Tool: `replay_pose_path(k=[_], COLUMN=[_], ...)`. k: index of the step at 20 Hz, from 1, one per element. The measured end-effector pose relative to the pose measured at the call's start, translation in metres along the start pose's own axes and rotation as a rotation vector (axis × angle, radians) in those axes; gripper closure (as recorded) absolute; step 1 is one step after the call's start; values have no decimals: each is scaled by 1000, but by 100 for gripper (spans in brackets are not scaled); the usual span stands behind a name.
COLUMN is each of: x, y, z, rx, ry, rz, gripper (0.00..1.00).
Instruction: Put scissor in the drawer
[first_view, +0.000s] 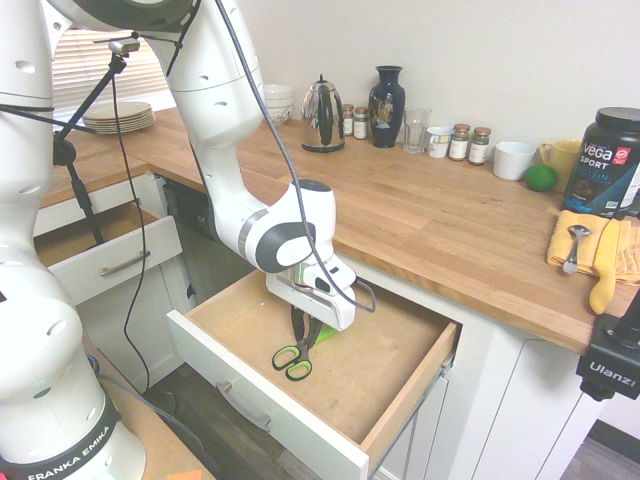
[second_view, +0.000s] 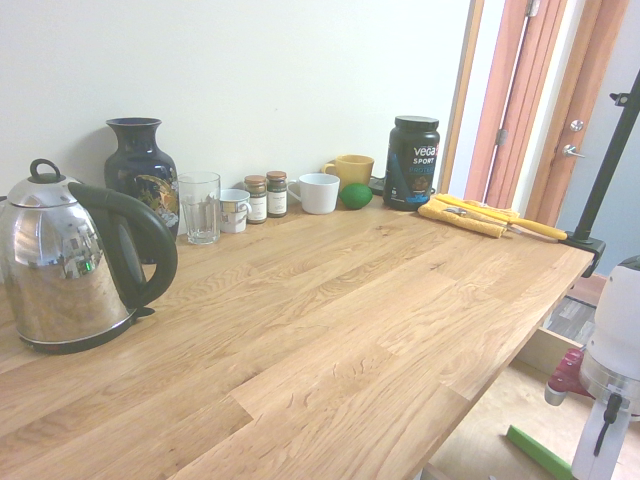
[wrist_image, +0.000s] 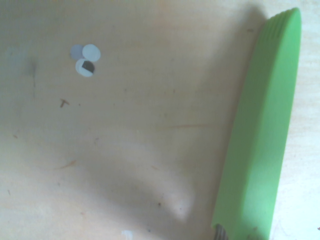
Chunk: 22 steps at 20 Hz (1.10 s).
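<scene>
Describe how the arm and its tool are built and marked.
The arm is glossy white, made of rounded segments with dark grey bands at the joints. "FRANKA EMIKA" is printed on its base. A black cable runs down it to the tool, a white block with dark fingers.

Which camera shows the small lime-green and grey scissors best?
The first exterior view: the small lime-green and grey scissors show their loop handles inside the wooden-bottomed drawer. The wrist view shows only the green sheath, and the second exterior view just a green sliver.
</scene>
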<state>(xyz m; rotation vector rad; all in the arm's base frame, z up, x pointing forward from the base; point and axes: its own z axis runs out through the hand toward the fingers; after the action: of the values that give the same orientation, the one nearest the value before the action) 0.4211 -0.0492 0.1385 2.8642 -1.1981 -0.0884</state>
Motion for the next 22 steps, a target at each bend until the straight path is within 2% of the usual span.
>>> replay_pose_path(k=[1,22], x=[0,5], y=[0,0], z=[0,-11], rx=[1,23], ry=[0,7], rz=[2,18], gripper=[0,0])
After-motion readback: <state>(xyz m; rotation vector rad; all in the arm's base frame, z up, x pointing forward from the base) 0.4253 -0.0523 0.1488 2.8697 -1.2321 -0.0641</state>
